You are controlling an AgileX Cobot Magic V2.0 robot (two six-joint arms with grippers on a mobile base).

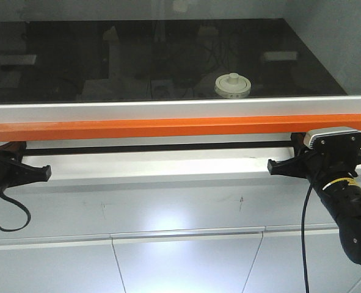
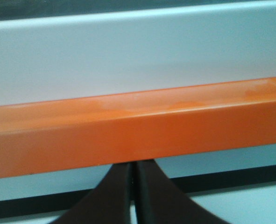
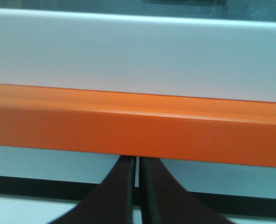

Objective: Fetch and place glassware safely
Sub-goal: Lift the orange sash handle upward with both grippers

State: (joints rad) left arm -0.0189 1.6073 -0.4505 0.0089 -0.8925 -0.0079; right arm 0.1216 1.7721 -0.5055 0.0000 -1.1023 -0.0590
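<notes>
The left gripper (image 2: 133, 164) has its two dark fingers drawn almost together, with only a thin slit between them and nothing held in it; the tips run up to the lower edge of the orange bar (image 2: 138, 133) and disappear behind it, so whether they press against it cannot be told. The right gripper (image 3: 138, 159) is set the same way, its jaws closed to a narrow line and empty, with the tips meeting the underside of the same bar. In the front view the two arms sit low at the far left and far right ends of the bar, well apart, just above a white ledge (image 1: 156, 168); a black cable (image 1: 305, 244) hangs from the right arm in front of the pale cabinet fronts (image 1: 186, 256). The jar (image 1: 232, 85) stands above the bar, right of centre, within the dark glass pane (image 1: 107, 55); its cream lid and central knob show plainly, but the clear body is hard to make out. The jar is nearer the right arm, and neither gripper touches it.
</notes>
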